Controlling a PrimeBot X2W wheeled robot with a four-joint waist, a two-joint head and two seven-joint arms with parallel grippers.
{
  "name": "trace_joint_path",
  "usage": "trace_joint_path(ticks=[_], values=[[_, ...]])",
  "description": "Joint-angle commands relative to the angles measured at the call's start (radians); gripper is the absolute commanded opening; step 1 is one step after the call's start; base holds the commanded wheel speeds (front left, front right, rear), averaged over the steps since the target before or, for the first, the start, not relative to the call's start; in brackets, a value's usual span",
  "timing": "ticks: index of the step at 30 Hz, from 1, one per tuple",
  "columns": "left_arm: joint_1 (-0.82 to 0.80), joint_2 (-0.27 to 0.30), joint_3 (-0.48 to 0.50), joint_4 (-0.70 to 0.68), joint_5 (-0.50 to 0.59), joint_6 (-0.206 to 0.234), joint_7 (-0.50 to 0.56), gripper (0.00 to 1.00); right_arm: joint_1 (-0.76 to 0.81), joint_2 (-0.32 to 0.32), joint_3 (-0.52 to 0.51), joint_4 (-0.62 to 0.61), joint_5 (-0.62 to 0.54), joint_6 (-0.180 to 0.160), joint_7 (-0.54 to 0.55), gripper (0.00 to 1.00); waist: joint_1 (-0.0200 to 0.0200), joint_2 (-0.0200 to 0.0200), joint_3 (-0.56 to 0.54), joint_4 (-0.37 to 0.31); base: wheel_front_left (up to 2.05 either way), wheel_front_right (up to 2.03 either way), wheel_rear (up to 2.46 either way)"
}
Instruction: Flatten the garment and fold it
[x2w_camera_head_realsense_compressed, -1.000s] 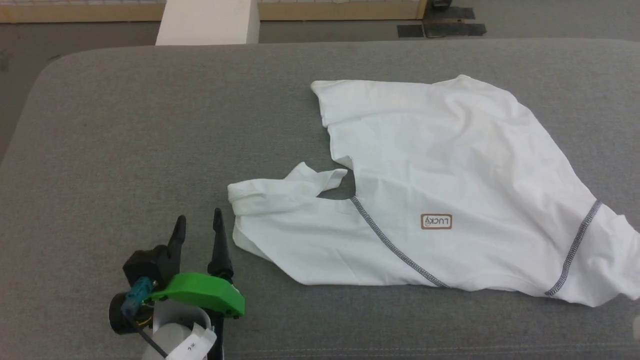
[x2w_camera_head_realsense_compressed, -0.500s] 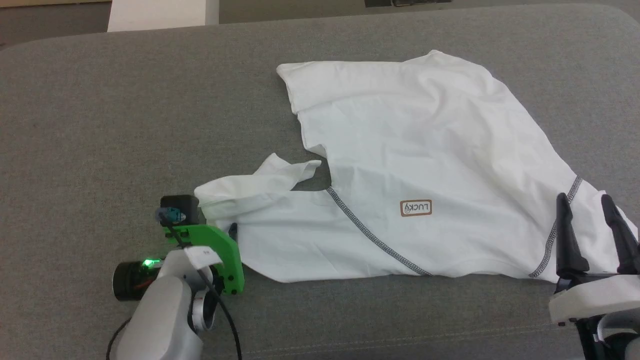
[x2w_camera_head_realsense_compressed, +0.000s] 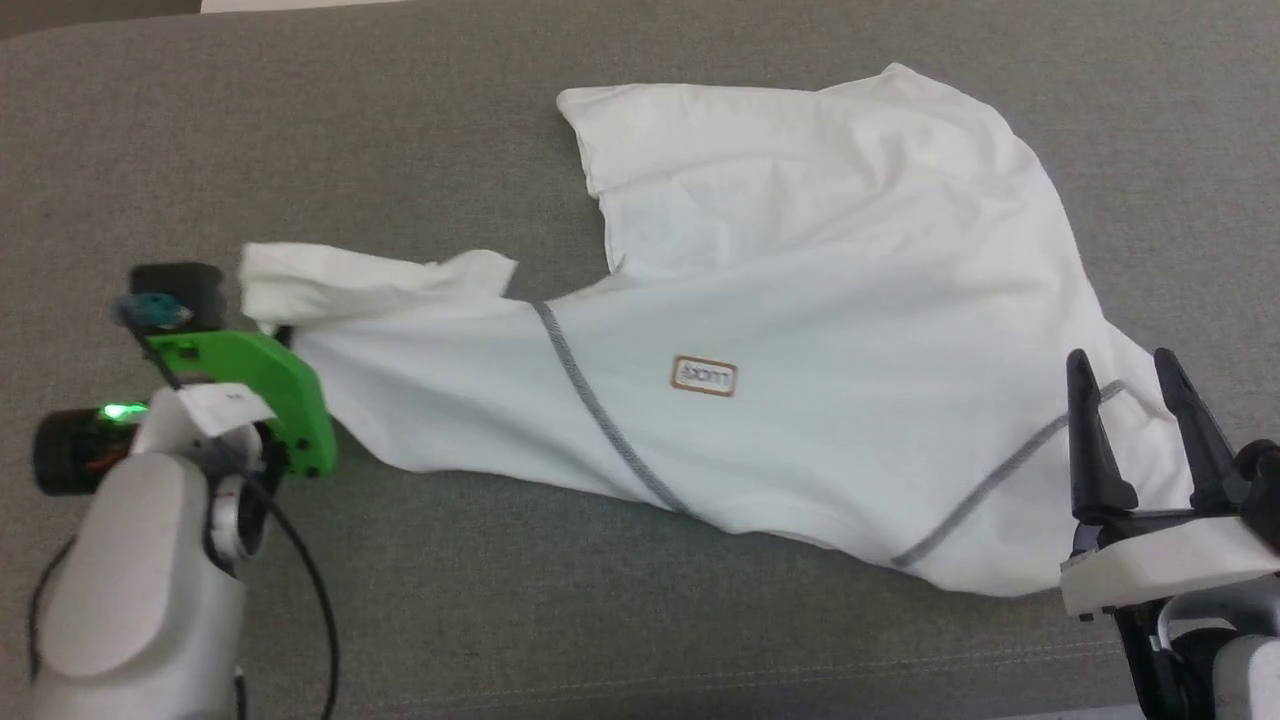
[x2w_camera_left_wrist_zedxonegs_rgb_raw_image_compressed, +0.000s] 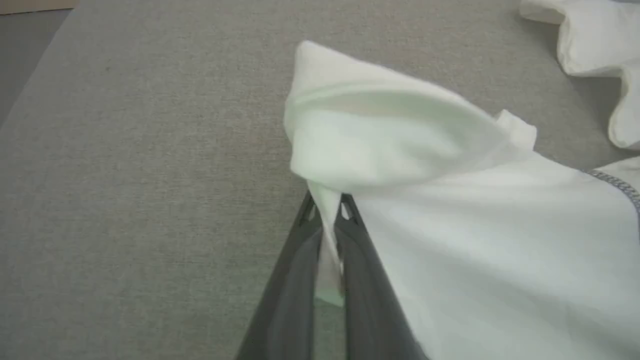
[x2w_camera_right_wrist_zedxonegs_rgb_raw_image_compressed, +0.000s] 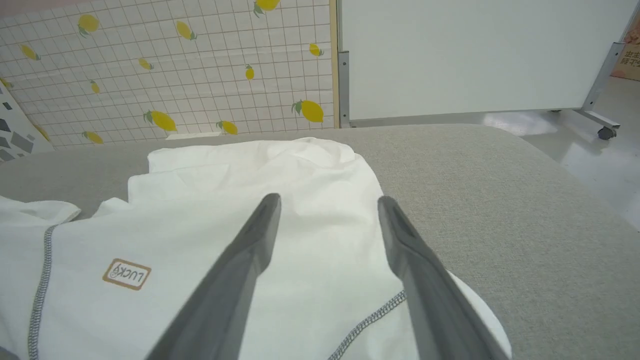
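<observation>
Garment (x2w_camera_head_realsense_compressed: 800, 330): white shirt, lying rumpled on grey counter (x2w_camera_head_realsense_compressed: 480, 600), logo patch (x2w_camera_head_realsense_compressed: 704, 376) face-up nr centre. L pincer (x2w_camera_left_wrist_zedxonegs_rgb_raw_image_compressed: 325, 210): clenched on sleeve end, prob. cuff, at shirt's left. R pincer (x2w_camera_head_realsense_compressed: 1120, 362): released, fingers apart over shirt's right end.

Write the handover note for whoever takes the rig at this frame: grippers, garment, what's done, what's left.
Left gripper: shut on the sleeve end of the garment, at the robot's left.
Right gripper: open, over the garment's opposite sleeve, holding nothing.
Garment: lying on the grey padded surface, logo patch facing up, wrinkled, far part folded over.
Done: one grip taken.
Left: grip the right side, pull the garment flat, then fold it.
</observation>
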Motion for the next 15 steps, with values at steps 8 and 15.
trace_joint_path(ticks=[8, 15], values=[[-0.05, 0.135, 0.105, 0.066, 0.061, 0.085, -0.072, 0.0, -0.048, 0.0, 0.024, 0.018, 0.012, -0.002, -0.009, 1.0, 0.0, 0.0, 0.042, 0.007, 0.0, 0.0, 0.0], [-0.019, 0.089, 0.141, 0.125, -0.012, 0.072, -0.134, 1.0, -0.053, 0.0, 0.02, 0.034, 0.006, -0.002, 0.003, 1.0, 0.0, 0.0, 0.04, 0.019, 0.0, 0.0, 0.0]])
